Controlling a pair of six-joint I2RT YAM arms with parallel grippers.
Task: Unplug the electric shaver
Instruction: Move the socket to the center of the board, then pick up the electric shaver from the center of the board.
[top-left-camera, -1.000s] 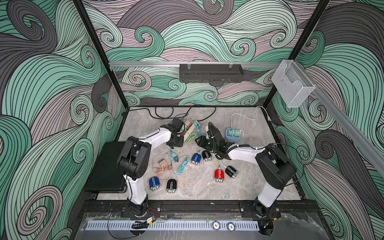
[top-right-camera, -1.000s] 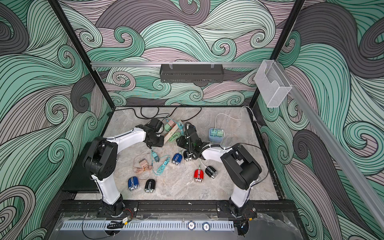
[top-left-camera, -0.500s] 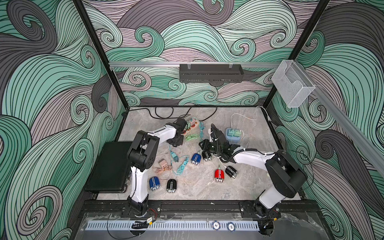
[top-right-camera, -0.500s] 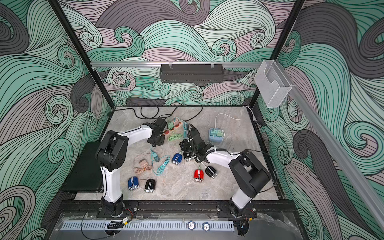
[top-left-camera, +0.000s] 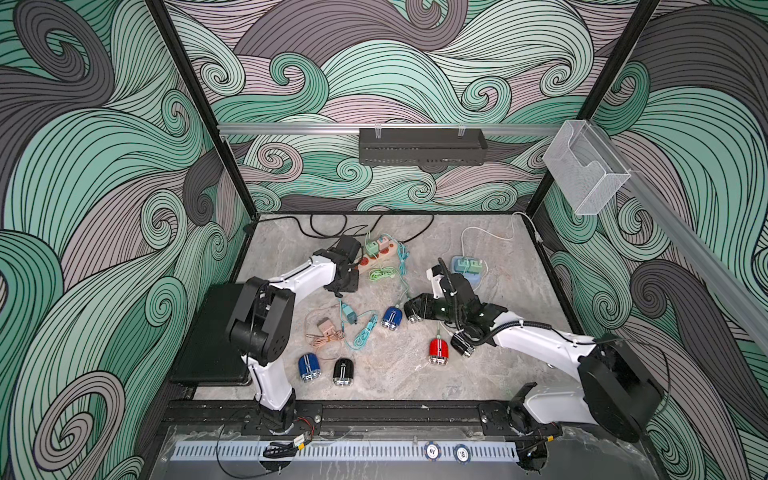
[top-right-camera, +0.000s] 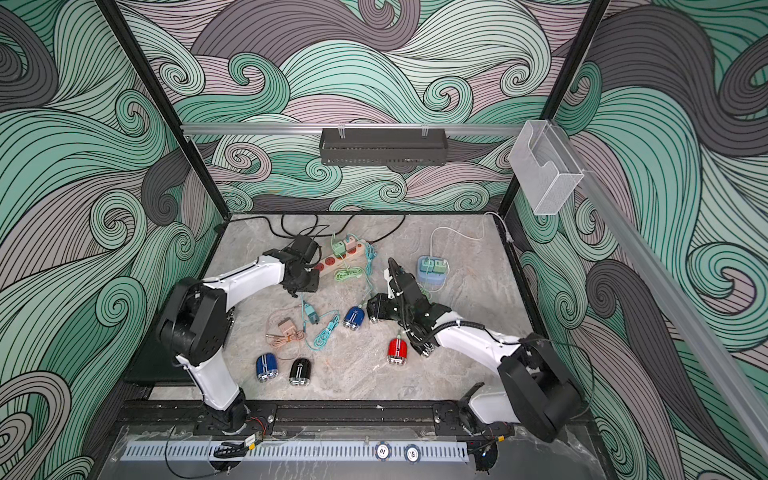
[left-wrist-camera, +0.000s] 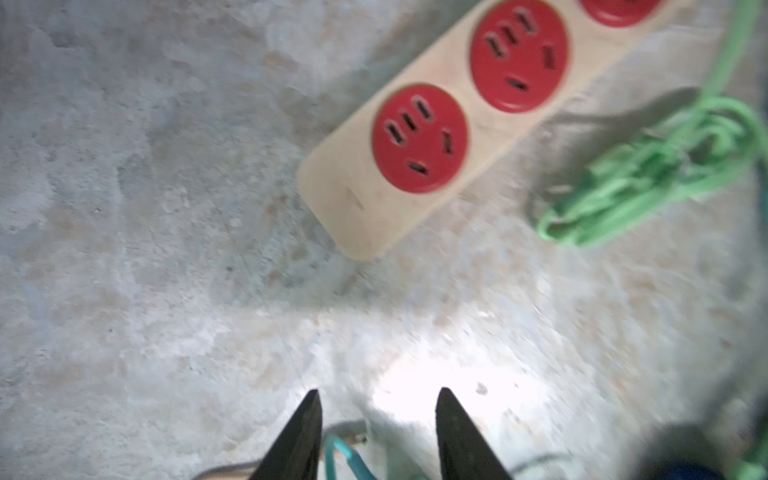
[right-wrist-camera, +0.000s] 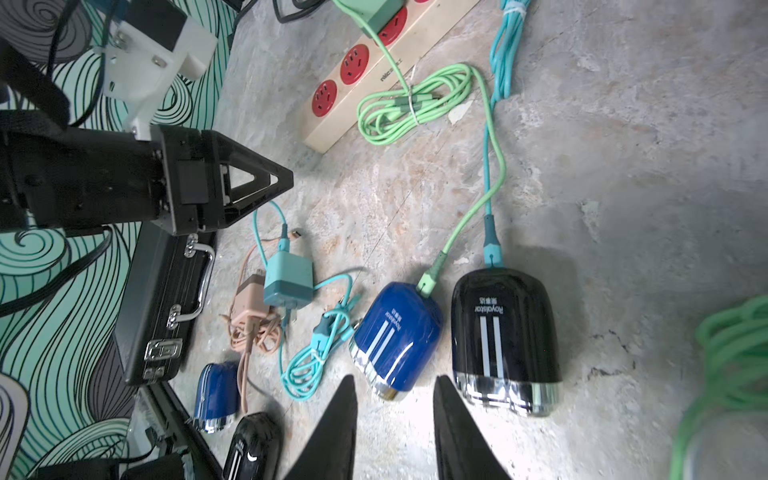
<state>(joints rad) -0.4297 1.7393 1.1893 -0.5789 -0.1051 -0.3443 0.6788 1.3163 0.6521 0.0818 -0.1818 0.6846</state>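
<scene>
Blue electric shaver (right-wrist-camera: 395, 332) mid-table, green cable (right-wrist-camera: 429, 281) plugged into its far end, black electric shaver (right-wrist-camera: 505, 340) just right on teal cable (right-wrist-camera: 492, 245), right gripper (right-wrist-camera: 395, 377) narrowly parted, empty, by their chrome ends, left gripper (left-wrist-camera: 378, 392) likewise parted, empty, near power strip (left-wrist-camera: 415, 145)

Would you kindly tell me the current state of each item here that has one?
Left hand, open, empty.
Right hand, open, empty.
Blue shaver by right hand, green cable plugged in.
Black shaver beside it, teal cable plugged in.
Teal charger, unplugged, lying loose.
Power strip, two end sockets free.
Black case, shut.
</scene>
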